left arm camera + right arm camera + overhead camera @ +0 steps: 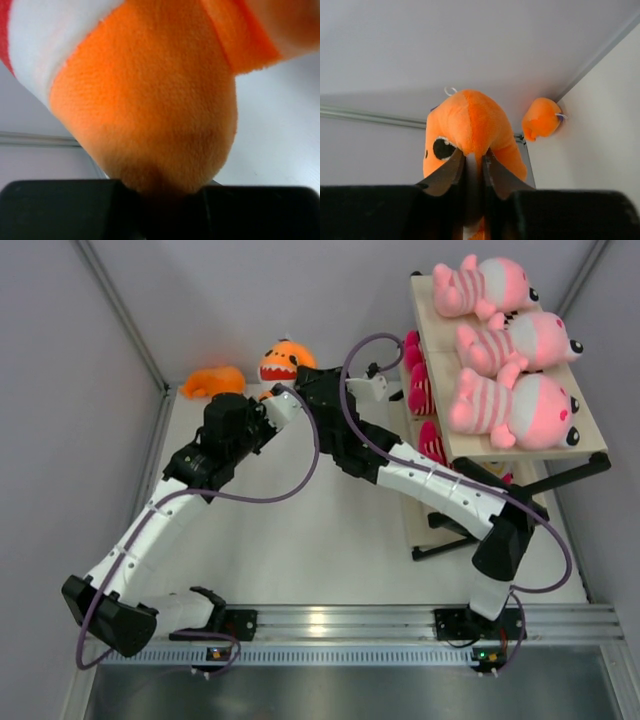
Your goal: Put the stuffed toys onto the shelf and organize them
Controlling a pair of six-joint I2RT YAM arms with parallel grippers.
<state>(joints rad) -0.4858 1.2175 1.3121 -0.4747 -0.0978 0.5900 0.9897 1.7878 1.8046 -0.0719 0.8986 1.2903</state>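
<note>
Both arms reach to the far left part of the bench [300,540] and meet at one orange toy [285,360], which has a white and red mouth and a dark eye. From above, the left pincer [282,400] comes at it from the near left and the right pincer [312,380] from the right side.

In the left wrist view the orange toy [150,100] fills about half of the picture. Its plush narrows and sinks into the left pincer [162,192] at the bottom edge, so the jaws look closed on it, though the fingers themselves are barely seen.

In the right wrist view the right pincer [474,167] is nearly closed. Its dark fingers [451,172] leave only a thin slit between them, with the orange toy [470,125] pinched there, its round body rising above the tips.

A second orange toy [212,381] lies on the bench by the far left corner, well apart from both pincers; the right wrist camera shows it [541,118] against the wall.

The shelf [592,435] stands on the right side. Three pale-pink striped toys [515,340] lie in a row on its top board. Hot-pink toys [421,390] show on a lower board at the shelf's left edge, partly hidden.
</note>
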